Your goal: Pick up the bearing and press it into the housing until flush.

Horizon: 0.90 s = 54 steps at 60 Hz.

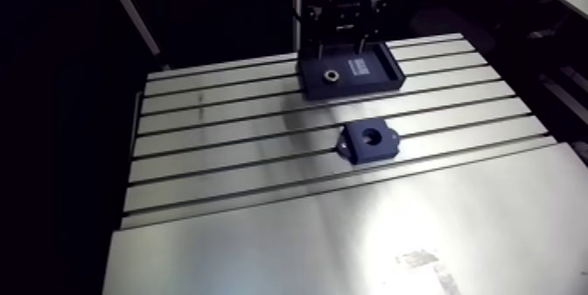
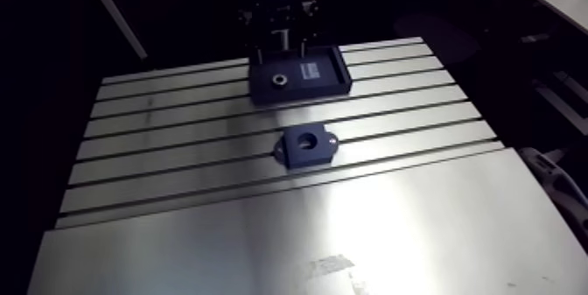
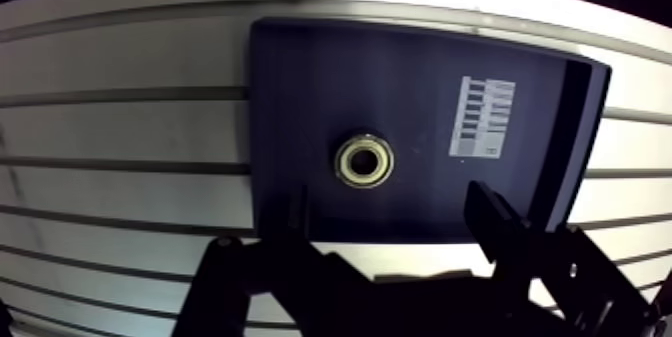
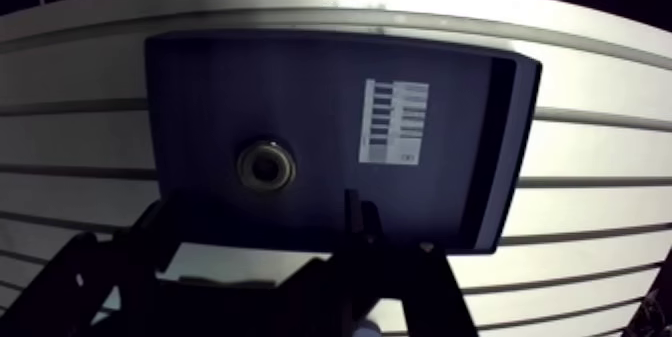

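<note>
— Where is the bearing (image 3: 364, 160) sitting right now?

— It is lying flat in a dark, shallow tray (image 3: 300, 81), with its ring showing pale and its hole facing up. A white printed label (image 3: 482, 116) is lying in the same tray, off to one side of it and not touching it.

— And the jaws, what are they doing?

— They are hanging released over the tray's near edge. In the wrist view they are standing spread apart with nothing between them, and the bearing is lying just ahead of the gap, untouched.

— Is the housing (image 1: 388, 145) showing anywhere?

— Only in the arm view. It is a dark block with a round bore facing upward, and the bore is looking empty. It is resting on the slotted worktop (image 1: 227, 141), well apart from the tray and on the camera's side of it, with just a slot or two running between the two.

— Where is the tray itself resting?

— It is sitting toward the far edge of the worktop, lying across the slots, and the arm's wrist is coming down directly above it.
</note>
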Each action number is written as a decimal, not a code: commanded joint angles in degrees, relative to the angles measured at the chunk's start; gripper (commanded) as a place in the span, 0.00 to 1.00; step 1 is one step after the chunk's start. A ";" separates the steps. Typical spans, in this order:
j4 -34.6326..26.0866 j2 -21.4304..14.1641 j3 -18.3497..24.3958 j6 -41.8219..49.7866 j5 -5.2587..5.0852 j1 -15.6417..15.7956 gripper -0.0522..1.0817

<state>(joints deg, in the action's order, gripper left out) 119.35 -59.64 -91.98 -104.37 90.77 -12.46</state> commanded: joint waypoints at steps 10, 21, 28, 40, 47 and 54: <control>0.69 1.46 0.35 0.70 -0.01 0.42 0.25; 1.63 1.94 0.19 0.62 -0.11 0.86 0.28; 1.64 2.37 0.26 0.70 -0.11 0.93 0.29; 1.72 2.74 0.09 1.03 -0.04 1.21 0.31; 1.72 2.83 0.00 1.14 -0.02 1.21 0.32; 2.40 2.98 -0.26 1.23 -0.02 1.21 0.32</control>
<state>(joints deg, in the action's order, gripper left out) 121.14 -56.92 -91.96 -103.33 90.72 -11.29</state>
